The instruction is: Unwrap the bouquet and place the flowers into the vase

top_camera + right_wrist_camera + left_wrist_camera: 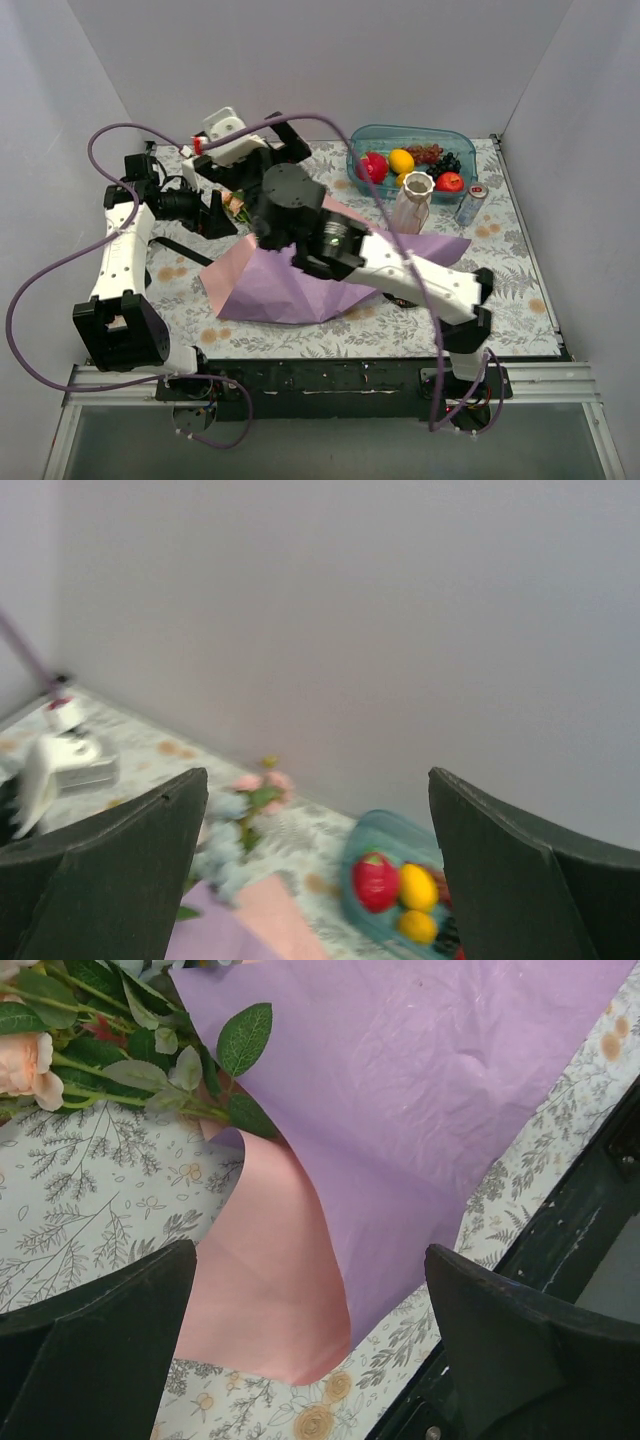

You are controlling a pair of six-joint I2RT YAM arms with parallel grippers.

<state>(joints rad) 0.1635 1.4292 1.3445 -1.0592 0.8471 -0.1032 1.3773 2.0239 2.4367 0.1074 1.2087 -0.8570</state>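
Note:
The purple-and-pink wrapping paper (300, 280) lies spread open on the table, with a black ribbon beside it. The flowers (237, 205) lie at its back left corner, leafy stems and a peach rose (25, 1065) on the floral cloth. My left gripper (310, 1345) hangs open over the paper's pink corner (270, 1310), holding nothing; in the top view it (215, 215) sits just left of the flowers. My right gripper (315, 870) is raised, open and empty, facing the back wall, with the flowers (240, 820) below it. The white vase (412, 200) stands upright to the right.
A teal fruit bowl (410, 160) with plastic fruit stands behind the vase, and a small silver can (470, 205) to its right. The right arm (400, 265) stretches across the paper. Walls close in the back and both sides. A purple cable (60, 270) loops at the left.

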